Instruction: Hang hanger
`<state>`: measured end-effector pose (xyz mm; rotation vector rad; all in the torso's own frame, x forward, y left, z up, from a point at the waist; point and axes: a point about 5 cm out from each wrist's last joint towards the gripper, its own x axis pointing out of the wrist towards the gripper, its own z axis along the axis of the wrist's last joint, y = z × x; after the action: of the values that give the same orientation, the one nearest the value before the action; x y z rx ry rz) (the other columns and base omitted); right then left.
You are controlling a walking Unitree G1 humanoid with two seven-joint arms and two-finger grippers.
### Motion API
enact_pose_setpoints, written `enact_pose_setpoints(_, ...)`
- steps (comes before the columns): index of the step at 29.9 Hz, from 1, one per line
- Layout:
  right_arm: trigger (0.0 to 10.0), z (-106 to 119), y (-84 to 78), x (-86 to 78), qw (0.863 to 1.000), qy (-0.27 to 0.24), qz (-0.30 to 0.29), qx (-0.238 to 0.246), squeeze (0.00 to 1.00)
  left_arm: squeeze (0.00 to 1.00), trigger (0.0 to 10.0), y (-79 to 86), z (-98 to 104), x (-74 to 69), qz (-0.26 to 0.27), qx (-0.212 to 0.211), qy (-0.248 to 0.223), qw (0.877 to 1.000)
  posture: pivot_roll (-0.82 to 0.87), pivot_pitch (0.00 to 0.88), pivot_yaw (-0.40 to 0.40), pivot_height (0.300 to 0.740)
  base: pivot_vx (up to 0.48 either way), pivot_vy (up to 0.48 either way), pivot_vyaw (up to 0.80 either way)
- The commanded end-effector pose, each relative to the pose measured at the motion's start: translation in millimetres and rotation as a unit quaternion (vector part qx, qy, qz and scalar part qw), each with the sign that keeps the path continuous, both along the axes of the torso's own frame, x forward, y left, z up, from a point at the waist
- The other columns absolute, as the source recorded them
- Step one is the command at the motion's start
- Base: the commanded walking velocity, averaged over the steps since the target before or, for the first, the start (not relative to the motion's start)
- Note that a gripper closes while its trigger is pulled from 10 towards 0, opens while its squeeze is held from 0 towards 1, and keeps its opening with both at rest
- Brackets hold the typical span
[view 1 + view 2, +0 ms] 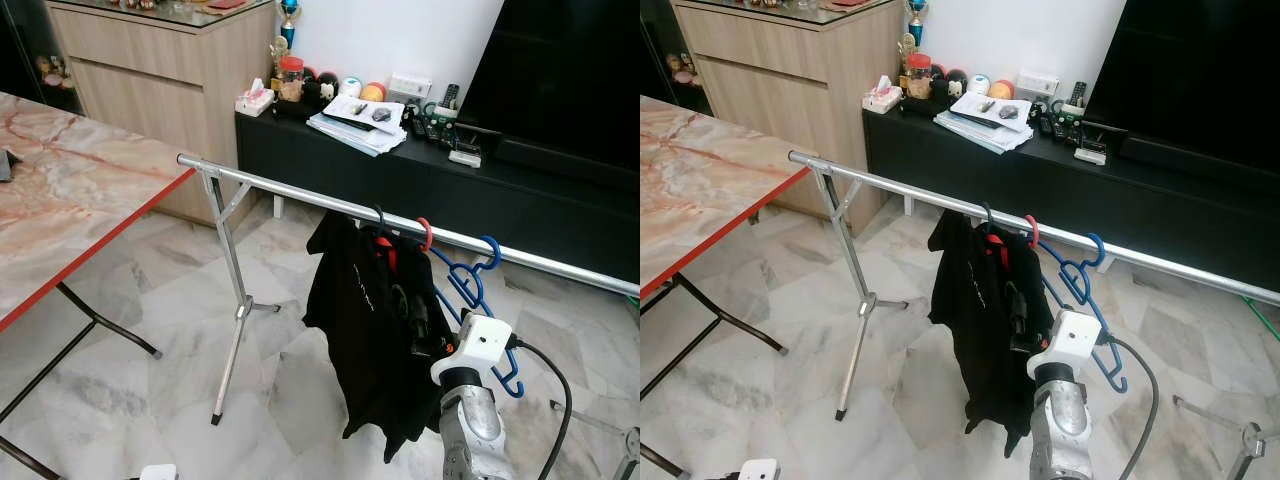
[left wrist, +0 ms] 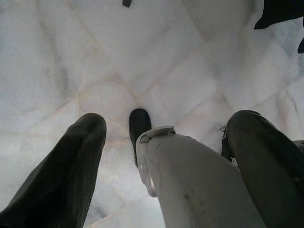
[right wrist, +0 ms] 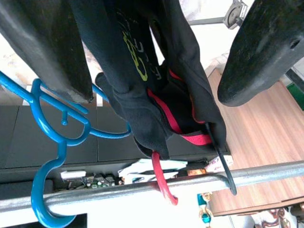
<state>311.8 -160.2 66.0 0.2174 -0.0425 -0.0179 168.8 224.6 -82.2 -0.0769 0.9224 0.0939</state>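
Observation:
A silver clothes rail (image 1: 290, 191) stands on the marble floor. From it hang a black garment (image 1: 365, 320) on a red hanger hook (image 1: 426, 232), a black hanger hook (image 1: 380, 215), and an empty blue hanger (image 1: 470, 285) to the right. My right gripper (image 3: 159, 95) is raised against the garment, open, and the cloth hangs between its fingers (image 3: 52, 52). Its white wrist camera (image 1: 482, 345) sits in front of the lower part of the blue hanger. My left gripper (image 2: 166, 121) hangs open, pointing at the floor beside my own leg (image 2: 199, 185).
A marble-top table (image 1: 70, 200) with a red edge stands at the left. Behind the rail is a low black console (image 1: 330, 165) with papers and small items, a dark TV (image 1: 570, 70) and a wooden cabinet (image 1: 150, 70). The rail's leg (image 1: 232, 330) stands between table and garment.

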Motion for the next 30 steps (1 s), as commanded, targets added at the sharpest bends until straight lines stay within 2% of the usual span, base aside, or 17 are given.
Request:
enact_pose_setpoints(1,10.0,0.3,-2.5,-2.1,1.0,0.002,-0.007,-0.003,0.0,0.0,10.0,1.0,-4.0,-9.3,0.006,-0.005,0.014,1.0,0.04,0.059,-0.096,0.74,0.251,0.0,0.0)
enact_pose_setpoints(9,10.0,5.3,-4.0,-4.0,1.0,-0.007,-0.012,-0.005,0.0,0.0,10.0,1.4,-4.9,-12.1,0.005,-0.006,0.017,1.0,0.05,0.045,-0.101,0.74,0.27,0.0,0.0)
enact_pose_setpoints(18,10.0,3.1,-7.6,-15.4,1.0,-0.006,-0.017,-0.017,0.0,0.0,10.0,-0.6,-5.9,-12.8,0.0,-0.003,0.022,1.0,0.04,0.031,-0.103,0.74,0.282,0.0,0.0)
enact_pose_setpoints(30,10.0,3.0,-8.0,-19.1,1.0,0.001,-0.024,-0.02,0.0,0.0,10.0,0.1,-6.9,-15.3,-0.012,0.007,0.03,0.999,0.04,0.032,-0.105,0.74,0.0,0.0,0.0)
